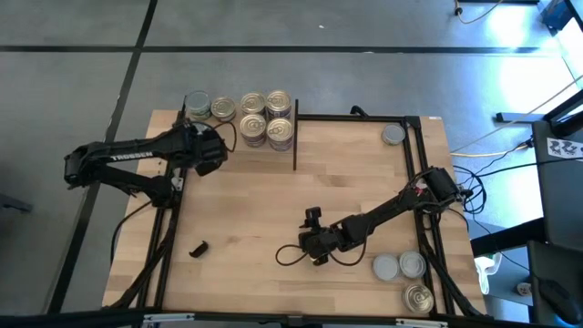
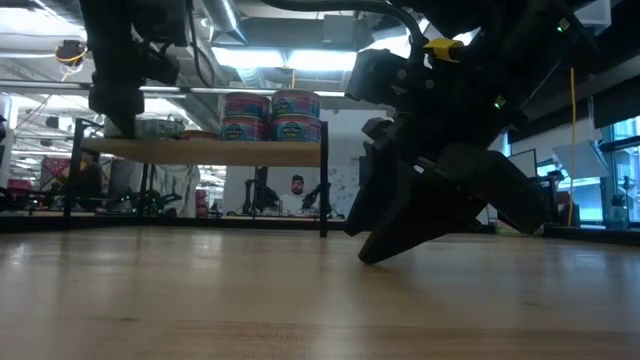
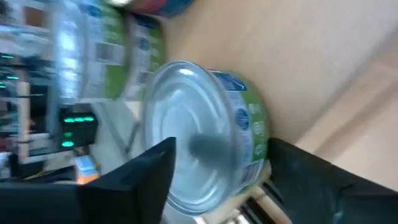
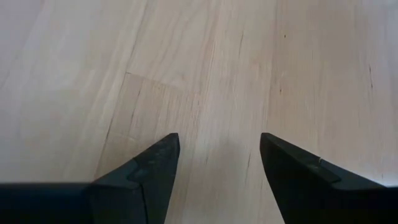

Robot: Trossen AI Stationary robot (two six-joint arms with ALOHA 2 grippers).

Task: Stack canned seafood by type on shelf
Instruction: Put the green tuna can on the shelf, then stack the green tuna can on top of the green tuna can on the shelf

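Observation:
The shelf (image 1: 266, 157) stands at the table's far left; its light board (image 2: 200, 150) carries several tins of canned seafood, with blue-labelled ones (image 2: 272, 115) stacked two high. My left gripper (image 1: 208, 150) hovers over the shelf's left part, open. A green-labelled tin with a plain silver top (image 3: 205, 143) stands on the board between its fingers, with a gap showing at one side. My right gripper (image 1: 314, 248) rests low over the bare tabletop, open, with only wood between its fingers (image 4: 217, 162).
Loose tins lie on the table: one silver-topped at the far right (image 1: 393, 135), two silver-topped (image 1: 399, 266) and one gold-topped (image 1: 419, 297) at the near right. A small black piece (image 1: 198, 248) lies near left. The shelf's black upright (image 1: 295, 141) borders its right end.

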